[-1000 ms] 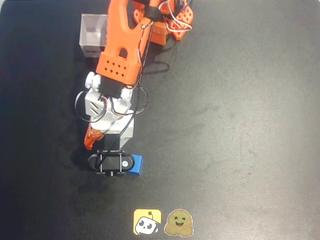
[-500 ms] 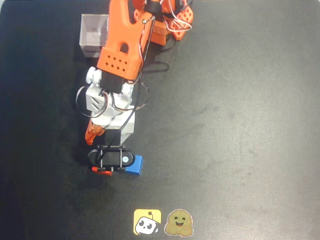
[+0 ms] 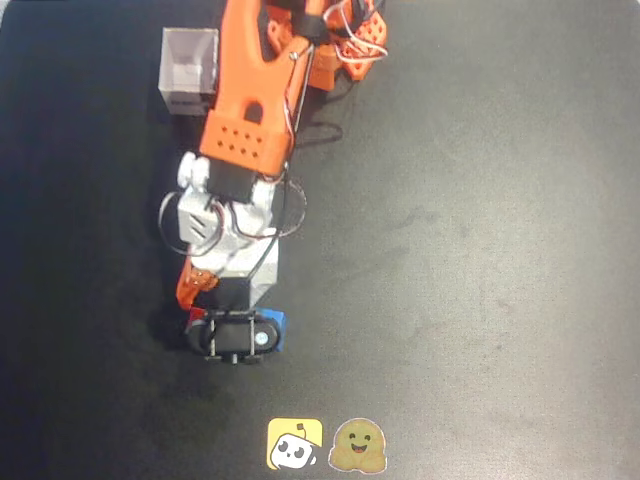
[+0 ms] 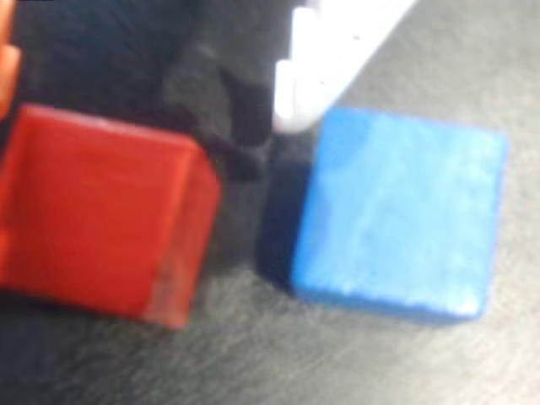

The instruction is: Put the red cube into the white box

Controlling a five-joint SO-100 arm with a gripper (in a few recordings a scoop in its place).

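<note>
Red cube (image 4: 101,211): flat on the black table (image 4: 253,354), on the left of the wrist view, just beside the blue cube (image 4: 396,211) on the right, parted from it by a narrow dark gap. Gripper (image 4: 152,93): part open, empty, straddling the red cube alone. Orange finger (image 4: 5,67) at the picture's left edge, against or very near the cube's outer face, too blurred to tell which; white finger (image 4: 312,76) down in the gap between the two cubes, clear of red, close to the near corner of blue. From overhead: a sliver of the red cube (image 3: 196,316) peeping out left of the wrist camera (image 3: 235,338), a sliver of the blue cube (image 3: 276,319) on its right, white box (image 3: 188,70) well apart at the top left, beside the arm's upper link. Judged step: closing on the red cube. Hinges on the white finger keeping to the gap, with the squeeze line running left to right across flat faces; no long axis to mind, so probably a square grip. Risk on closing: nudging the blue cube or catching its corner. After that, presumably a lift and a carry up the overhead picture to the box.
</note>
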